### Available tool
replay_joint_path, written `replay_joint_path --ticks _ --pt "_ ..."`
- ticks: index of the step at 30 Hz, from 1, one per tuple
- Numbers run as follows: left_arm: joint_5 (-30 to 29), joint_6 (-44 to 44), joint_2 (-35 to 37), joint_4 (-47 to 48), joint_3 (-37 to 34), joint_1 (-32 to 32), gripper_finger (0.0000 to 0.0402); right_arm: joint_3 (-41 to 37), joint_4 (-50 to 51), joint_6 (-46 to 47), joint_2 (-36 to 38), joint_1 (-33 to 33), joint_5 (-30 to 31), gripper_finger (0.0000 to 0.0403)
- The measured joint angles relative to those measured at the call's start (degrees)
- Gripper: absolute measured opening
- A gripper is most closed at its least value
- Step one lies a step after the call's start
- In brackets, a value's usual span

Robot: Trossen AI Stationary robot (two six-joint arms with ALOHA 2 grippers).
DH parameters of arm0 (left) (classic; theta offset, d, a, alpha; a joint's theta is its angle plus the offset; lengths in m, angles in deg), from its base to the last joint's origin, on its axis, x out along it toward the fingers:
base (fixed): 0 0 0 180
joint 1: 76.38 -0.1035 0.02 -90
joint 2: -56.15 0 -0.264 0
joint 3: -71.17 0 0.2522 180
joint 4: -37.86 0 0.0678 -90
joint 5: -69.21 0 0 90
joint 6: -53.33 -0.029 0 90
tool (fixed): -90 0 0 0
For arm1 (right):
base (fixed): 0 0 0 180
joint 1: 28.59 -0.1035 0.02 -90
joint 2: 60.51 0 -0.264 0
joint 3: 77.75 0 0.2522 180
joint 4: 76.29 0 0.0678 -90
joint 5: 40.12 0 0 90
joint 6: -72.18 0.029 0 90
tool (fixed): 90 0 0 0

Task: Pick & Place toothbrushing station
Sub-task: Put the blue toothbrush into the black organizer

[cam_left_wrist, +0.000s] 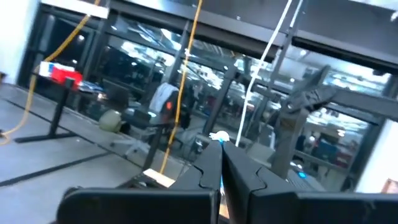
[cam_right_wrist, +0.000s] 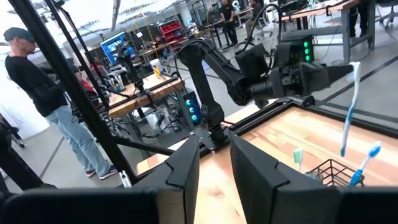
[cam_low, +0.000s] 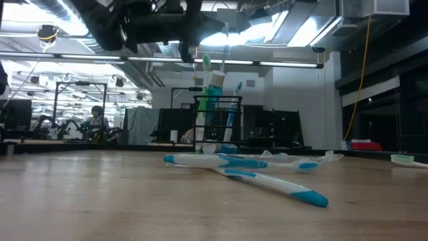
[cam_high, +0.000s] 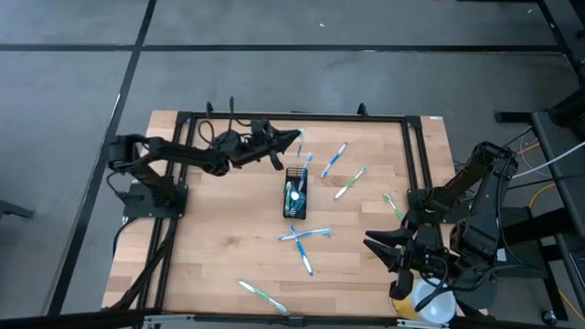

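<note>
The toothbrushing station, a small black mesh holder (cam_high: 294,194) (cam_low: 217,127), stands mid-table. A green-white brush (cam_right_wrist: 297,158) and a blue-white brush (cam_right_wrist: 370,152) stand in it. My left gripper (cam_high: 291,139) (cam_right_wrist: 348,70) reaches level from the table's left. It is above the table just beyond the holder's far side and shut on a blue-white toothbrush (cam_right_wrist: 348,118). My right gripper (cam_high: 384,249) (cam_right_wrist: 214,165) hangs open at the near right with nothing between its fingers. My left gripper pinches the toothbrush near its head end (cam_right_wrist: 354,73) between its two fingertips (cam_left_wrist: 214,155). The fingers come level from the table's left and lie across the brush. The handle (cam_right_wrist: 345,134) hangs almost upright below them, clear of the table.
Loose toothbrushes lie around the holder: two at the far right (cam_high: 335,158) (cam_high: 350,183), a crossed pair in front (cam_high: 304,235) (cam_low: 247,167), one near the front edge (cam_high: 262,294), and one by the right frame (cam_high: 393,206). A yellow-and-white cup (cam_high: 430,302) sits under my right arm. A person (cam_right_wrist: 43,99) stands beyond the table.
</note>
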Motion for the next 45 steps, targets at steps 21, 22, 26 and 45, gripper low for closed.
replay_joint_path --ticks 21,22,26,45 --pt "-6.99 5.22 -7.10 -18.07 -13.68 2.19 0.0001 0.00 0.04 2.87 0.00 0.20 1.82 0.0096" --pt "-7.54 5.54 -7.12 -19.18 -14.67 2.16 0.0001 0.02 0.04 2.87 0.00 0.30 1.89 0.0096" --pt "-7.66 5.87 -7.06 -21.53 -15.39 2.81 0.0001 0.00 0.04 2.82 0.00 1.17 1.94 0.0096" --pt "-2.12 7.52 -7.50 0.28 -10.67 0.27 0.0089 0.01 0.03 2.08 0.00 4.11 -3.66 0.0096"
